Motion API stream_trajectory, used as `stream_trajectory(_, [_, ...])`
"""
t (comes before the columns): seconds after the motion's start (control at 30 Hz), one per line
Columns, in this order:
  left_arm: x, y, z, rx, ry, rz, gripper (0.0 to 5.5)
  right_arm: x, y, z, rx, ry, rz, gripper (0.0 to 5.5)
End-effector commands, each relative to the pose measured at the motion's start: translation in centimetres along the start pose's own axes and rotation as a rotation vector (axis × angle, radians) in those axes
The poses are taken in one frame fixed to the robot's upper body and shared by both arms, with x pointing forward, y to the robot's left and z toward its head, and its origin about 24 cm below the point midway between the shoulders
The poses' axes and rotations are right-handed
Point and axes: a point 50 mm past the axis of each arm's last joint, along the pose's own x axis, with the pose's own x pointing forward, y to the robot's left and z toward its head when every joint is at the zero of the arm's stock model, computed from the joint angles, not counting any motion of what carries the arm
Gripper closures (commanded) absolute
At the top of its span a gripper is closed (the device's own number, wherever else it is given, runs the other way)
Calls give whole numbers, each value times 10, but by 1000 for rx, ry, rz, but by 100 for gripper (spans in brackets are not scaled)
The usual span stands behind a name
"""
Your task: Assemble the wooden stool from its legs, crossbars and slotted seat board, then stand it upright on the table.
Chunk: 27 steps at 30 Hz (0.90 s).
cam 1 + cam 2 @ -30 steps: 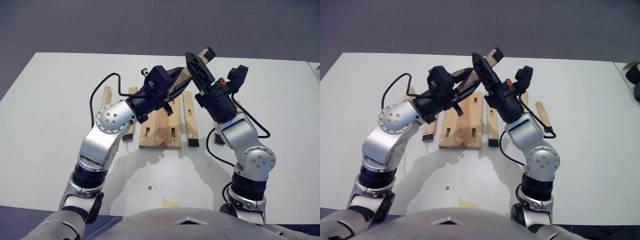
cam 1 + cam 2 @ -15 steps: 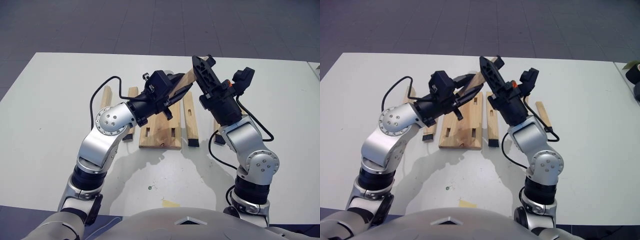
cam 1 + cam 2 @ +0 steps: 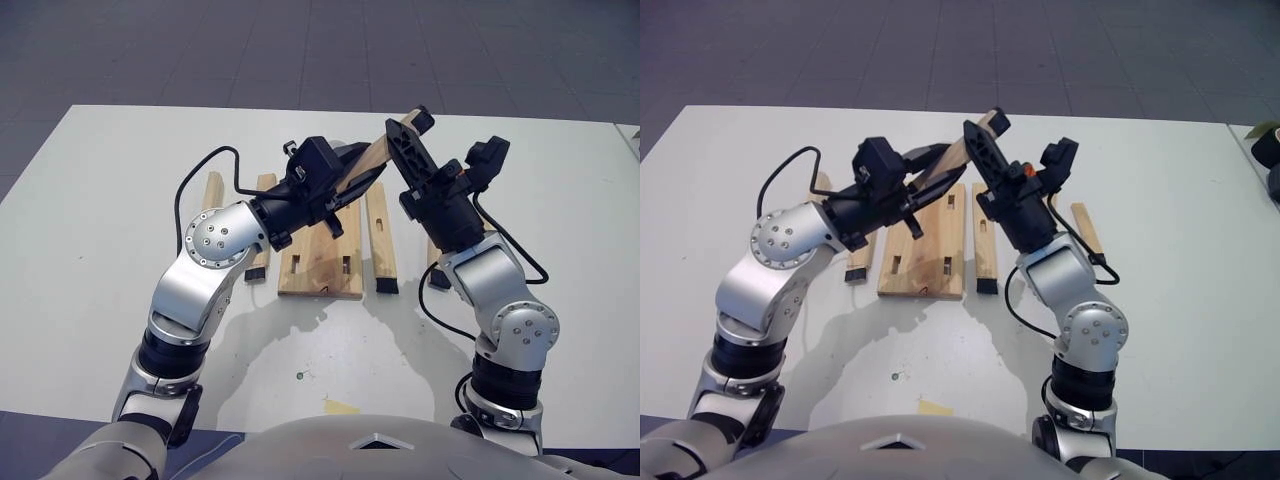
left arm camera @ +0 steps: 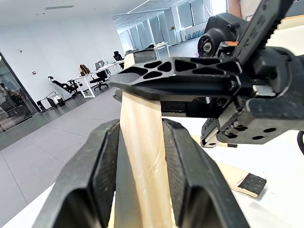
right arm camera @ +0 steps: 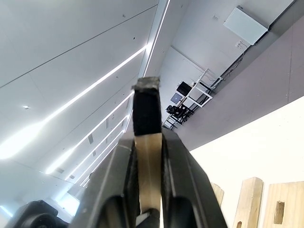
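Leg [image 3: 378,150] aloft over seat board [image 3: 320,275] near table's [image 3: 120,220] far edge, left gripper [image 3: 362,172] and right gripper [image 3: 408,135] both pinching it. Likely regrasp; next, one releases, other seeks slot [image 3: 345,265].

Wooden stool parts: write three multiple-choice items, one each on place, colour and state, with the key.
1. Where is the slotted pale wooden seat board? A) flat on the white table B) held in the air C) standing on legs
2. What colour is the end cap of the wooden leg lying beside the board? A) red B) black C) white
3. What holds the raised wooden leg? A) nothing B) one gripper C) both grippers
1 A: it lies flat under the arms. 2 B: the cap is black. 3 C: left gripper and right gripper both clamp it.
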Motion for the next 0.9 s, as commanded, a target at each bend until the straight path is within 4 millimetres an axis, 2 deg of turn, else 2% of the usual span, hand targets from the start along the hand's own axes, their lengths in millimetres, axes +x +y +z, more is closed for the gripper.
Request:
stream_trajectory(0.03, [-1, 4, -3, 9, 27, -4, 422, 2, 3, 4, -3, -29, 23, 506])
stream_trajectory(0.07, [-1, 4, -3, 18, 32, -2, 422, 2, 3, 5, -7, -35, 20, 507])
stream_trajectory(0.1, [0, 7, -2, 40, 31, 8, 385, 3, 2, 8, -18, -49, 7, 507])
stream_trajectory(0.17, [3, 19, 14, 123, -20, 36, 361, 2, -8, 17, -63, -103, -79, 508])
stream_trajectory(0.2, [7, 27, 28, 172, -65, 52, 339, 1, -16, 23, -88, -136, -137, 508])
stream_trajectory(0.27, [22, 45, 71, 381, -172, 71, 300, -3, -31, 34, -173, -180, -262, 508])
stream_trajectory(0.33, [36, 59, 114, 591, -275, 87, 265, -6, -39, 41, -225, -208, -325, 508])
stream_trajectory(0.4, [45, 63, 154, 733, -376, 79, 239, -6, -41, 44, -244, -217, -340, 508])
stream_trajectory(0.47, [49, 61, 181, 821, -442, 28, 202, -7, -42, 45, -256, -219, -351, 508])
stream_trajectory(0.57, [58, 61, 208, 941, -506, 10, 150, -14, -46, 44, -271, -214, -391, 508])
stream_trajectory(0.67, [63, 61, 223, 1059, -539, 28, 101, -16, -49, 41, -282, -195, -413, 508])
stream_trajectory(0.83, [70, 66, 228, 1058, -555, 56, 18, -18, -51, 36, -297, -172, -423, 508])
stream_trajectory(0.87, [71, 67, 226, 1043, -551, 65, 10, -19, -52, 35, -311, -164, -430, 508])
stream_trajectory(0.9, [70, 72, 214, 964, -520, 70, 10, -22, -53, 32, -343, -146, -446, 508])
